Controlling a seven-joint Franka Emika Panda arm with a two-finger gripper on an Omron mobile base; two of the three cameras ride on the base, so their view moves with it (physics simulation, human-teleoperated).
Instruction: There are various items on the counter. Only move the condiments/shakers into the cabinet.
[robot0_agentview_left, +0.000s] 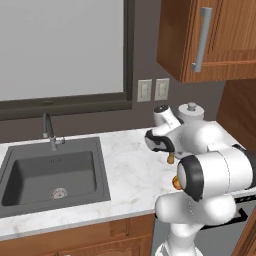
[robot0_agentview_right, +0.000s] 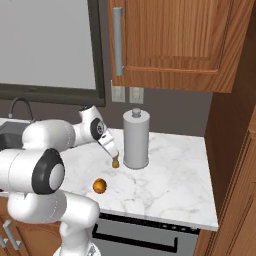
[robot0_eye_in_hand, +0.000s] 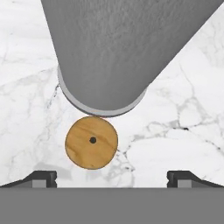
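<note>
Step in hand looks like the reach for the wooden shaker (robot0_eye_in_hand: 91, 142): gripper (robot0_agentview_right: 113, 156) hovers right above it, fingers spread wide w/ nothing between. Shaker stands upright, long axis vertical, top facing the hand, mid-counter (robot0_agentview_right: 170, 185) towards the back wall, just beside the grey canister (robot0_agentview_right: 136, 139) base. Orange fruit (robot0_agentview_right: 99, 186) sits nearer the front edge. Next: prob. straight descent, centre over shaker, close w/o knocking canister; cabinet (robot0_agentview_right: 175, 42) door looks shut.

Even, soft, rendered light; all views are sharp, without glare or blur. The white worktop (robot0_eye_in_hand: 183, 131) reads bright, with a faint shadow beside the wooden shaker (robot0_eye_in_hand: 91, 142).
</note>
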